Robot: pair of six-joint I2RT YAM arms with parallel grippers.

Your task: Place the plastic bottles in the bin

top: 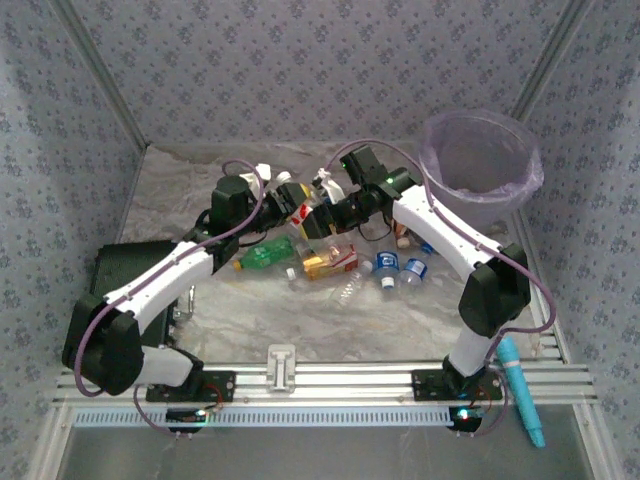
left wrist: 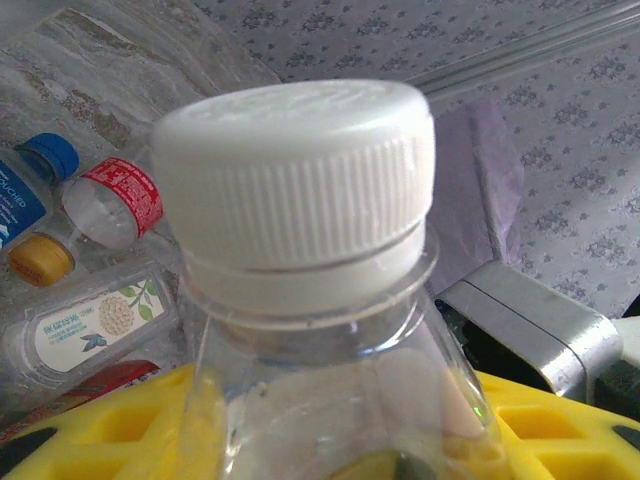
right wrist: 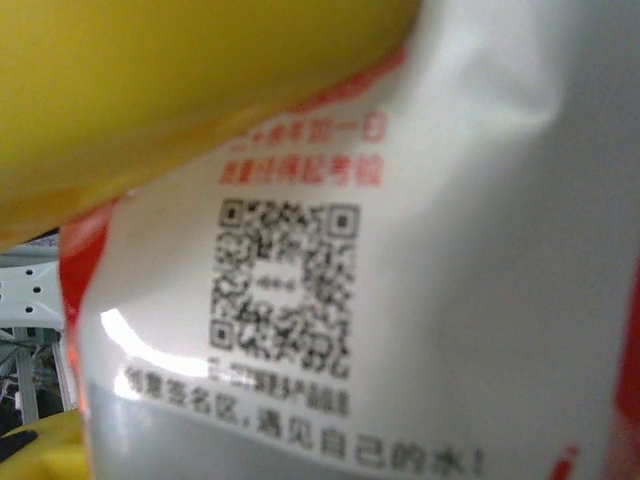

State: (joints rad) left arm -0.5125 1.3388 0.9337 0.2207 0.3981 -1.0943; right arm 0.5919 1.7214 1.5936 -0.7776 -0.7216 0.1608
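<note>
A clear plastic bottle (top: 300, 212) with a red-and-white label hangs above the middle of the table between both grippers. My left gripper (top: 285, 200) is half open around it just below its white cap (left wrist: 300, 180), with yellow fingers (left wrist: 100, 430) on either side. My right gripper (top: 335, 212) is closing on the same bottle's labelled body, and a yellow finger (right wrist: 180, 90) presses on the QR-code label (right wrist: 300, 290). The bin (top: 520, 190), lined in pale lilac, stands at the far right. Several more bottles lie on the table: a green one (top: 265, 257), an orange-brown one (top: 330, 262) and blue-labelled ones (top: 388, 270).
A black box (top: 120, 265) sits at the table's left edge under the left arm. A teal pen-like tool (top: 520, 390) lies by the right arm's base. Patterned walls close in the back and both sides.
</note>
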